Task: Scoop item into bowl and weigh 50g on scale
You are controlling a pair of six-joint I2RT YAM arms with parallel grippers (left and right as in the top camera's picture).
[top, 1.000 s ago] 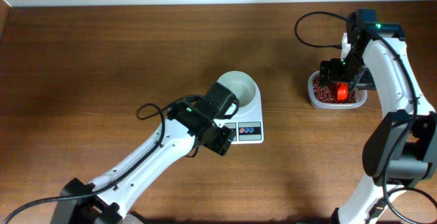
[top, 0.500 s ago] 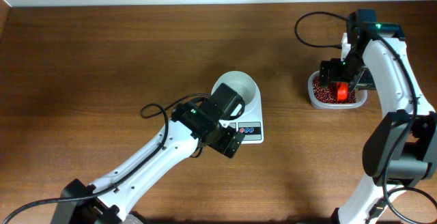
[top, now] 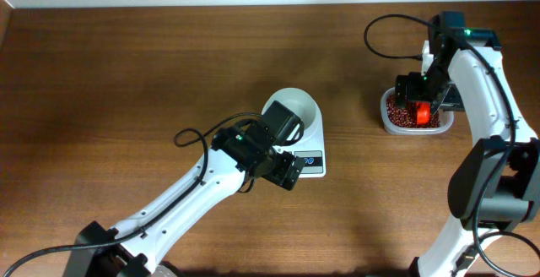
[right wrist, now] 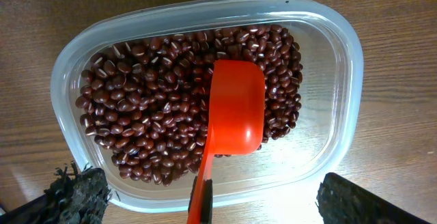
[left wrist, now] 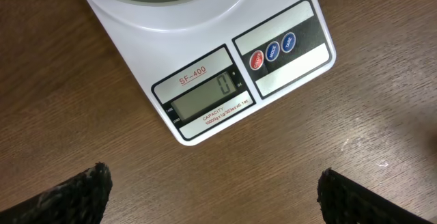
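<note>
Resting on the scale (top: 309, 160): the white bowl (top: 295, 108) is carried on the platform, near the middle of the table (top: 126, 74).
Scale front: the display (left wrist: 208, 101) is lit with a single zero; three round buttons (left wrist: 272, 50) are set to its right.
Left gripper (top: 287, 174): it is held just off the scale's front edge, with its fingers spread wide and nothing between them.
Beans (right wrist: 143, 108): they are heaped in a clear plastic container (right wrist: 341, 60) at the table's far right, well apart from the scale.
Scoop (right wrist: 235, 108): the orange scoop is laid on the beans, its handle pointed toward the wrist camera.
Right gripper (right wrist: 218, 197): it is poised over the container, with its fingers parted widely on either side of the handle, which is not clamped.
</note>
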